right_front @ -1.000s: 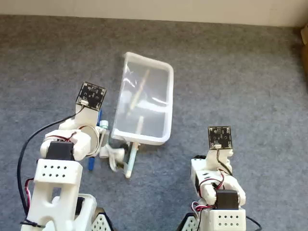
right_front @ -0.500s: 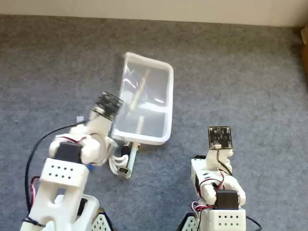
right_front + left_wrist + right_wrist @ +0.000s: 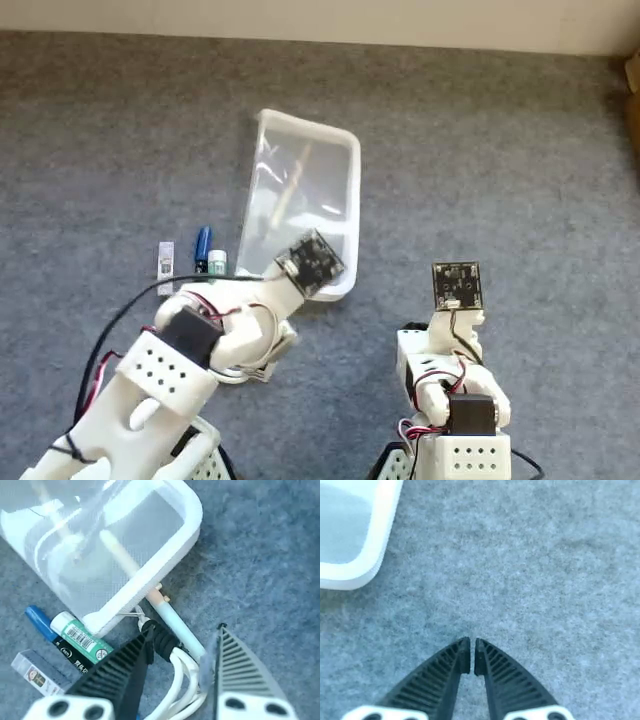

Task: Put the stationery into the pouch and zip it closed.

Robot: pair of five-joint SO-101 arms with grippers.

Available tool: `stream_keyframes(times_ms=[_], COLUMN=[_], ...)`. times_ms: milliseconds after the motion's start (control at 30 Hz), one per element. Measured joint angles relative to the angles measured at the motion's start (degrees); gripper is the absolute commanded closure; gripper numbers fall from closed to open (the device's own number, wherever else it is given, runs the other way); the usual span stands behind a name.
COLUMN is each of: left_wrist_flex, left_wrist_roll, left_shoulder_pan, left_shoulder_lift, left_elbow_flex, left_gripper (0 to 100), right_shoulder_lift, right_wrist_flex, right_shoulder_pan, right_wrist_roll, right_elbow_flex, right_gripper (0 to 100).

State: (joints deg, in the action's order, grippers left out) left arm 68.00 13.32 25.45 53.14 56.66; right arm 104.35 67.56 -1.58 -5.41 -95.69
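The clear pouch (image 3: 300,195) with a white rim (image 3: 150,575) lies on the grey carpet, a pencil inside it. A pale pen (image 3: 172,622) pokes out from under its near edge, beside a white cable with a black end (image 3: 161,639). To the pouch's left lie a blue pen (image 3: 203,241), a green-and-white glue stick (image 3: 217,262) and a small white box (image 3: 165,258). My left gripper (image 3: 184,630) is open, one finger on each side of the pale pen and cable end. My right gripper (image 3: 470,647) is shut on nothing, low over bare carpet near a pouch corner (image 3: 362,555).
My left arm (image 3: 230,325) lies slantwise across the pouch's near edge. The right arm (image 3: 455,345) stands folded at the front right. Open carpet stretches to the right of the pouch and behind it.
My left arm has swung rightward from beside the pouch's left side to its near edge, uncovering the blue pen, glue stick and box. The right arm has kept still.
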Motion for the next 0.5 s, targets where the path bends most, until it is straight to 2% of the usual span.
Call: stream_keyframes(times_ms=[100, 267, 400, 500], left_wrist_flex=[4.3, 8.3, 6.4, 1.4], left_wrist_roll=[-3.3, -6.9, -7.4, -7.4], left_shoulder_pan=[-3.0, -18.9, -32.0, -36.1], left_shoulder_lift=[0.0, 0.0, 0.0, 0.1], left_elbow_flex=[-6.9, -10.3, -6.4, -0.4], left_gripper=[80, 80, 80, 80], right_shoulder_lift=[0.0, 0.0, 0.0, 0.0], right_wrist_flex=[0.0, 0.0, 0.0, -0.2], right_shoulder_pan=[0.0, 1.1, 3.9, 3.9], right_wrist_roll=[0.0, 0.0, 0.4, 6.0], right_elbow_flex=[0.0, 0.0, 0.0, 0.5], right_gripper=[97.5, 97.6, 97.6, 97.6])
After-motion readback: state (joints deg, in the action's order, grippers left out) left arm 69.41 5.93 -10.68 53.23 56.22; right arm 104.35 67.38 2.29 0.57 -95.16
